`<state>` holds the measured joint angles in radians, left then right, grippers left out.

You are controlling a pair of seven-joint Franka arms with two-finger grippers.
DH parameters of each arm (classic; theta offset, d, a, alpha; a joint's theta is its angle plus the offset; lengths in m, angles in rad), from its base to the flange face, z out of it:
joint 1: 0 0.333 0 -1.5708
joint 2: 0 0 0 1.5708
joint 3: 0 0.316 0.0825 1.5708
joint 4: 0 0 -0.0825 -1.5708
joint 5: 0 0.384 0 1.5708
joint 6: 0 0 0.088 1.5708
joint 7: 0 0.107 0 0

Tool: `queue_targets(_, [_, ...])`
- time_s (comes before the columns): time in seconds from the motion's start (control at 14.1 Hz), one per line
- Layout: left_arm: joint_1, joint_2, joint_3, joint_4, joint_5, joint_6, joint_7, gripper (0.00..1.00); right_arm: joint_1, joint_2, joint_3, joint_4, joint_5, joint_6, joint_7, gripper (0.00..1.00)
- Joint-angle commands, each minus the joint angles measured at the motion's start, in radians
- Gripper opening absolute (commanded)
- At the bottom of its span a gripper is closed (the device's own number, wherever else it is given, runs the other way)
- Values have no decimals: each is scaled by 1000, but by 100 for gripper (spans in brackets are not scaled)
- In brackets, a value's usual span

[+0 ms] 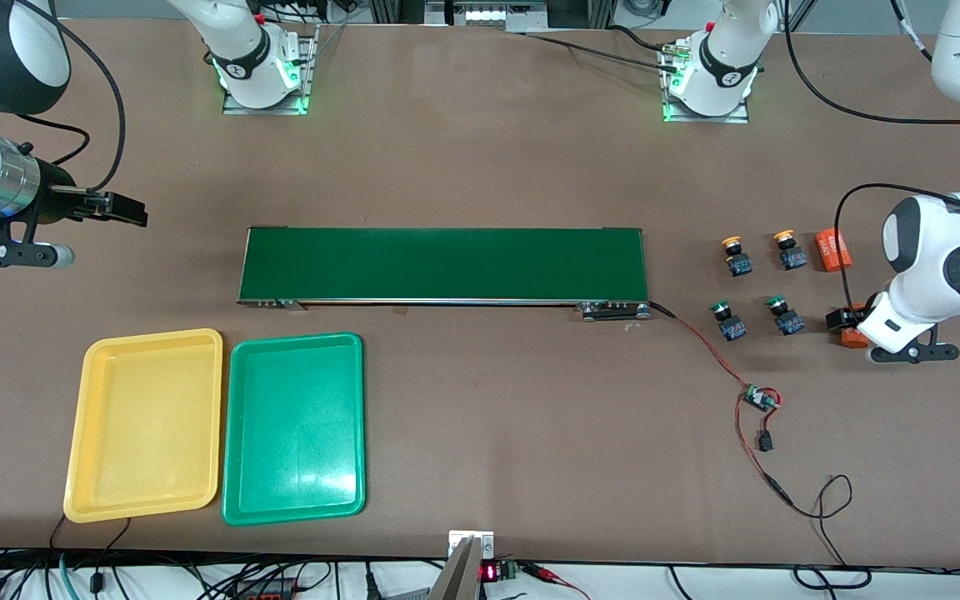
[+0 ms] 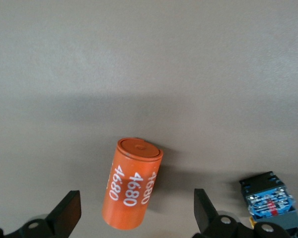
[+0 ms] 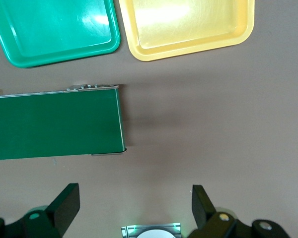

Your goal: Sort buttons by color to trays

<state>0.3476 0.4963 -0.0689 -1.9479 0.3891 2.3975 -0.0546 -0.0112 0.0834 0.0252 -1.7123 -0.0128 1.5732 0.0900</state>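
Observation:
Four buttons lie past the belt's end, toward the left arm's end of the table. Two have yellow caps (image 1: 732, 254) (image 1: 787, 248). Two green-capped ones (image 1: 726, 319) (image 1: 780, 313) lie nearer the front camera. My left gripper (image 1: 842, 321) (image 2: 136, 215) is open, low over an orange "4680" cylinder (image 2: 132, 183) beside the green-capped pair; a button's blue body (image 2: 268, 198) shows at the edge of the left wrist view. My right gripper (image 1: 128, 210) (image 3: 134, 206) hangs open and bare over bare table near the belt's other end. The yellow tray (image 1: 147, 421) (image 3: 188, 25) and green tray (image 1: 292, 425) (image 3: 54, 29) lie side by side, both bare.
A long dark-green conveyor belt (image 1: 442, 264) (image 3: 54, 124) crosses the middle of the table. A second orange cylinder (image 1: 832, 250) lies beside the yellow-capped buttons. Red and black wires with a small board (image 1: 759, 398) trail from the belt toward the front edge.

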Motion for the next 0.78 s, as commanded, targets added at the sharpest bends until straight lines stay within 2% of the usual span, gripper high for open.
queue_targets(0.0, [54,4,-45,-29,20,15,12,100,-9,7,2,22,17,-19,-4,100])
queue_targets(0.49, [71,47,-51,-17,28,15,326,100,-24,7,1,22,27,-18,-7,100])
queue_targets(0.71, [73,65,-49,15,40,17,393,100,-29,9,1,22,40,-18,-12,100])
